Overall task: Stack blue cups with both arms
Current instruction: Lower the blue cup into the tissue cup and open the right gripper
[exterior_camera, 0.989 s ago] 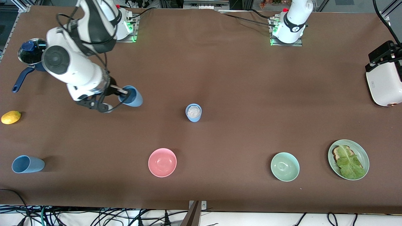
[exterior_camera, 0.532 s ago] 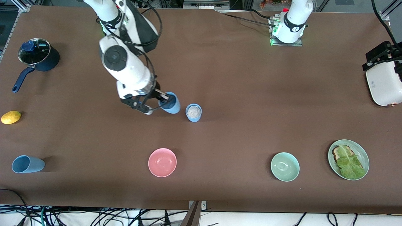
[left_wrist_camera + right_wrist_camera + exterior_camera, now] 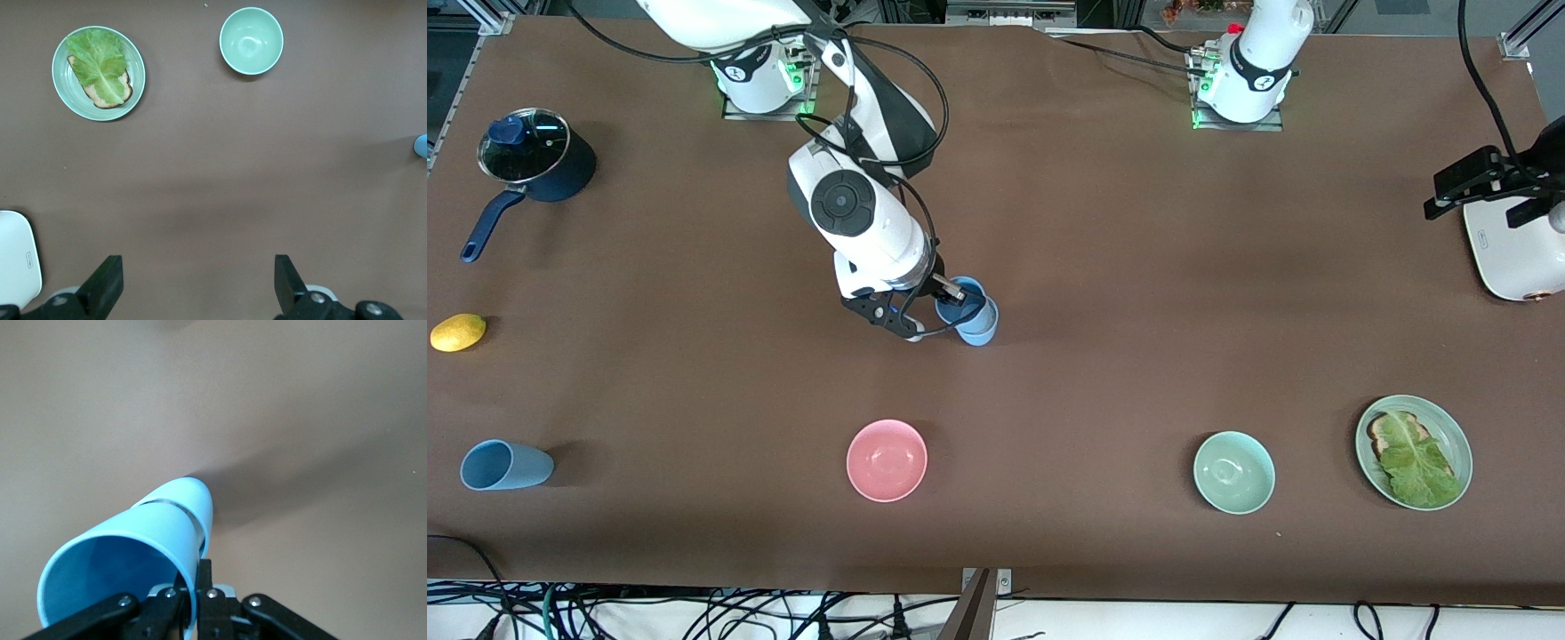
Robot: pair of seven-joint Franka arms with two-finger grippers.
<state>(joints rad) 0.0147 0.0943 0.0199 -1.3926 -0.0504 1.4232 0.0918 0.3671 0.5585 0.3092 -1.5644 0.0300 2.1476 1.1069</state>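
My right gripper (image 3: 951, 299) is shut on the rim of a light sky-blue cup (image 3: 963, 306), one finger inside it and one outside. The cup hangs tilted, its lower end at the mouth of a second blue cup (image 3: 983, 333) that stands mid-table. The right wrist view shows the held cup (image 3: 127, 553) with my right gripper (image 3: 195, 580) pinching its wall, and the standing cup (image 3: 197, 497) just past its base. A duller blue cup (image 3: 505, 465) stands upright at the right arm's end. My left gripper (image 3: 1449, 188) (image 3: 198, 283) hangs open and holds nothing, over the table's left-arm end.
A pink bowl (image 3: 887, 460), a mint-green bowl (image 3: 1233, 472) (image 3: 251, 40) and a green plate (image 3: 1460, 436) (image 3: 137, 63) with lettuce on toast stand nearer the front camera. A lidded pot (image 3: 534, 164) and a lemon (image 3: 458, 332) sit at the right arm's end. A white appliance (image 3: 1516, 258) stands under the left gripper.
The right arm has carried the light blue cup from near the pot end to the middle, onto the standing cup. The left gripper has shifted slightly toward the table's middle.
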